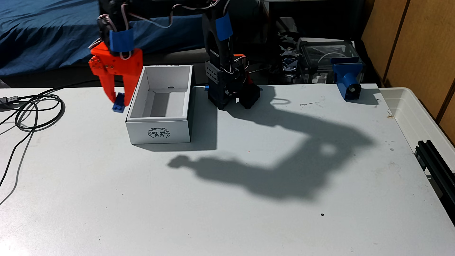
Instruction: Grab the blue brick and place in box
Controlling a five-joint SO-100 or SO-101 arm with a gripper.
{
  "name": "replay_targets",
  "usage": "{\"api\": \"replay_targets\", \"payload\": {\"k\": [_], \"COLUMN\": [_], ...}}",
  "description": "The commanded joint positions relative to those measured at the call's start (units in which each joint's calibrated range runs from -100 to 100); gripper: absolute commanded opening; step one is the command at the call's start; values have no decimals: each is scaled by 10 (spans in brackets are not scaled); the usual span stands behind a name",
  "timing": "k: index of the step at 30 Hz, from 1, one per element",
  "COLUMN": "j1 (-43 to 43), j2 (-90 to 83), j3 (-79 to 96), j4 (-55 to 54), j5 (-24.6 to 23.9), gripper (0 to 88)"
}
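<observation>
One blue brick [119, 103] hangs pinched between the tips of my orange pincer [120, 100], lifted clear of the counter [221, 197]; just right of it sits the open white box [159, 133], the way I judge I should carry it.

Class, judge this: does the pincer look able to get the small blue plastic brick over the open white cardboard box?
Probably yes: the pincer holds the brick raised beside the box, whose top is open.

Blue brick [118, 104] in gripper [120, 100] beside box [158, 128]
</observation>
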Motion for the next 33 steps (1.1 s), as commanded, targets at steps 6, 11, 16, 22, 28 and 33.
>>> {"api": "replay_targets", "payload": {"k": [6,11,16,22,28,33], "j1": [10,11,39,67,91,110], "j2": [-209,-307,-382,-424,-429,-429], "j3": [280,426,511,573,595,593], "j4": [-118,-182,-195,-195,-188,-184], "j5": [58,100,152,218,256,257], "gripper": [11,12,12,13,118,195]}}
